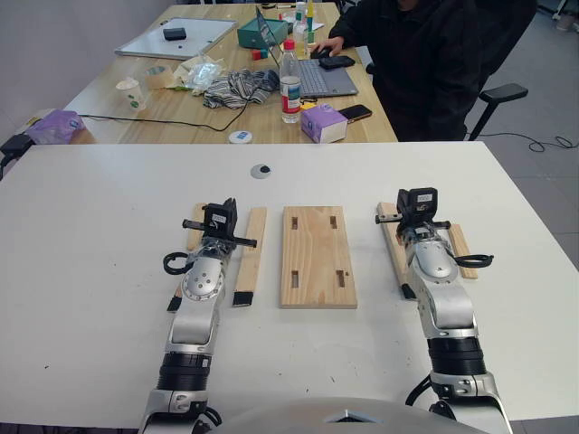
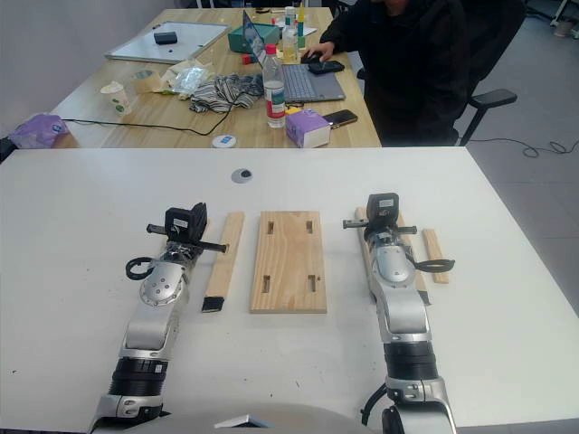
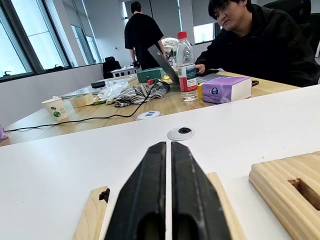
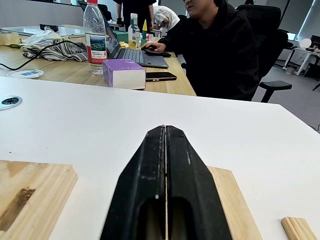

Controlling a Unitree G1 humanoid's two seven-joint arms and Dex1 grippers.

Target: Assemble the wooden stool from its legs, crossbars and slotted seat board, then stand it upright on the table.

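- While every wooden part lies loose and flat on the bench (image 1: 109,271), no joint has been made; judged from this layout, assembly has not started.
- Slotted seat board (image 1: 317,256): lies flat at the centre of the bench, between the two arms, with four slots facing up and all of them empty.
- Left plank (image 1: 251,253): lies just beside the seat board's left edge, apart from it, with a dark cap on its near end. A second wooden piece (image 1: 194,237) shows partly under the left arm.
- Right plank (image 1: 394,253): lies to the right of the seat board, partly under the right arm. A short bar (image 1: 461,251), probably a crossbar, lies just to the right of it.
- Left gripper (image 3: 165,150): clenched and empty, sitting low over the left-hand pieces and pointing away from the robot.
- Right gripper (image 4: 165,131): clenched and empty, sitting low over the right plank.
- Work outstanding, as a judgement: join legs and crossbars, fit the legs into the seat slots, then stand the stool upright. Every step is yet to be done.
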